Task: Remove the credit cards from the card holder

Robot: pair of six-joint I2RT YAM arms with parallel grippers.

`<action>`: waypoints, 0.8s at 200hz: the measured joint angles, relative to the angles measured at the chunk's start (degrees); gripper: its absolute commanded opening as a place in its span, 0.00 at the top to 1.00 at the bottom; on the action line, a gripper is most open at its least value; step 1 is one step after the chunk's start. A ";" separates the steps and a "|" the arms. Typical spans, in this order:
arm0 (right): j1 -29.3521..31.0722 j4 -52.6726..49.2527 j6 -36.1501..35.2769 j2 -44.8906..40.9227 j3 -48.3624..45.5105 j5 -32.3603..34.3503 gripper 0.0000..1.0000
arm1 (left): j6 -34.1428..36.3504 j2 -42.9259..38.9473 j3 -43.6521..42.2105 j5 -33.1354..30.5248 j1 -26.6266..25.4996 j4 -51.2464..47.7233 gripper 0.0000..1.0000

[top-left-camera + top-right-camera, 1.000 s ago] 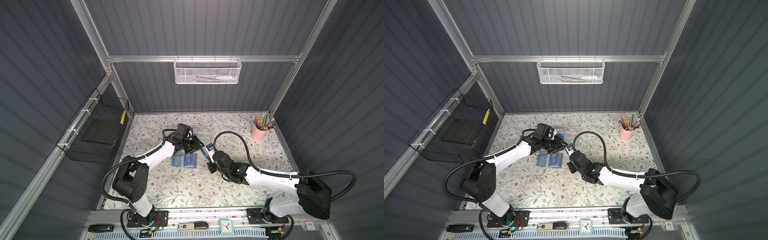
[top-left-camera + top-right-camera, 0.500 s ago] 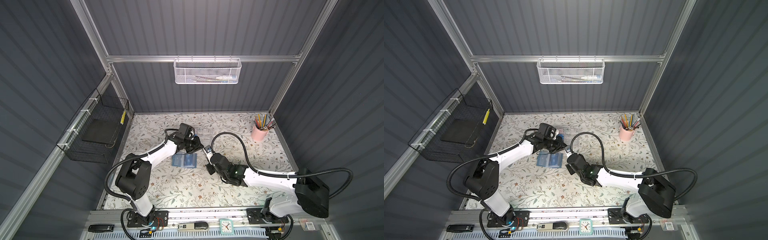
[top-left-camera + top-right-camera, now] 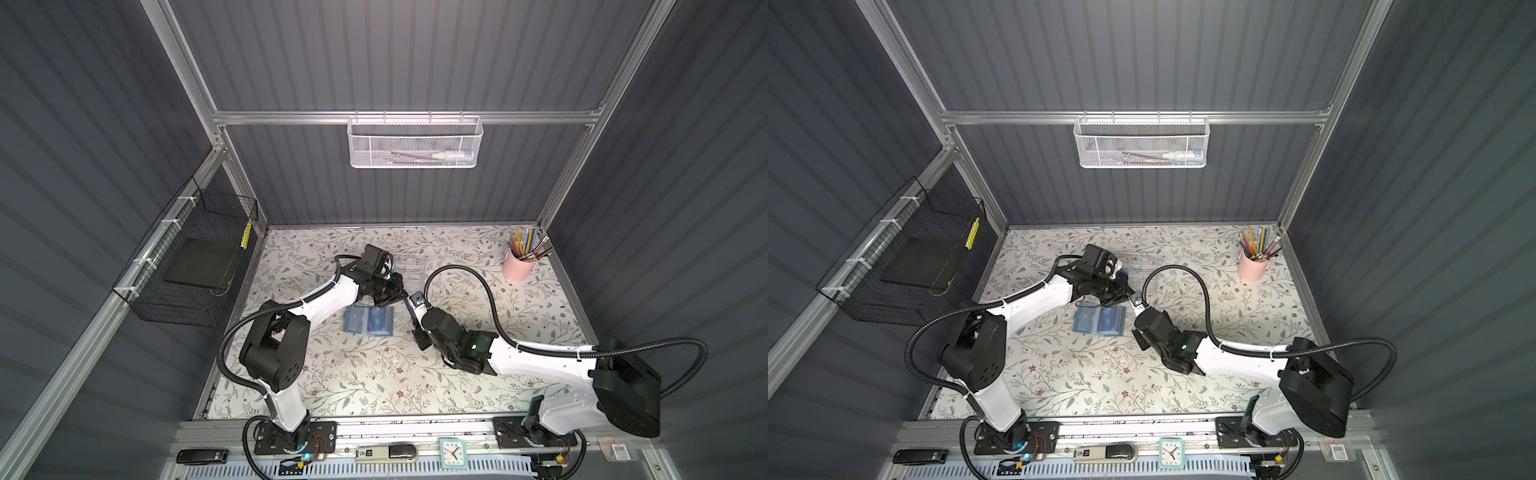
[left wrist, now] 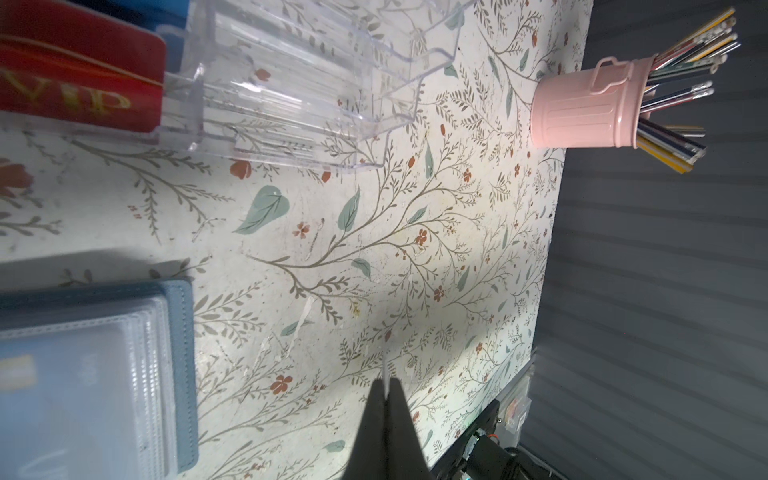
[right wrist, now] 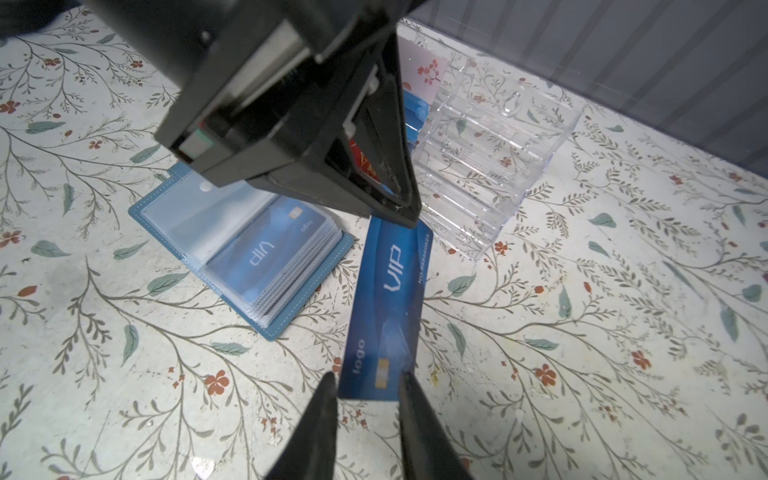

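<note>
Currently one credit card [image 5: 386,299] is out of the card holder [image 5: 166,208] and held above the tabletop [image 5: 582,332]. The left tool [image 5: 405,212] pinches its far end, jaws pressed together on it. In the left wrist view the card shows edge-on as a thin pale line between the black fingertips [image 4: 401,419]. The right tool [image 5: 369,376] has its jaws spread, one on each side of the card's near end; whether they touch its edges cannot be told.

A second credit card [image 5: 266,249], also blue, sits in the topmost see-through sleeve of the holder. The holder lies open and flat on the floral tabletop, a little below the centre of the frame in both top views, with the two tools meeting just to its upper right.

A clear acrylic organiser [image 5: 490,166] stands just beyond the holder. A red VIP card [image 4: 79,83] stands at one end of it, and a pink-white card [image 5: 428,70] shows there too, partly hidden by the left tool. A pink pencil cup [image 3: 517,268] stands well apart, right of centre in the frame, near the tabletop's far right corner.
</note>
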 measured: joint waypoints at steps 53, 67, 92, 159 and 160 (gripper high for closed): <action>-0.33 -3.32 1.79 -7.58 -1.07 0.74 0.38 | 11.06 3.34 12.22 -4.52 0.00 -12.87 1.00; -0.94 -4.63 2.56 -9.66 -1.20 0.52 0.34 | 15.15 4.26 16.72 -6.45 -0.02 -16.98 1.00; -2.80 -6.45 2.89 -13.09 -1.51 -0.28 0.13 | 22.53 4.81 22.16 -10.99 -0.24 -23.17 1.00; -9.77 -10.23 3.52 -17.42 -1.53 -7.04 0.01 | 43.95 10.32 34.67 -27.78 -2.27 -36.30 1.00; -9.81 -10.23 3.52 -17.42 -1.53 -7.08 0.01 | 44.48 10.40 34.84 -28.06 -2.27 -36.50 1.00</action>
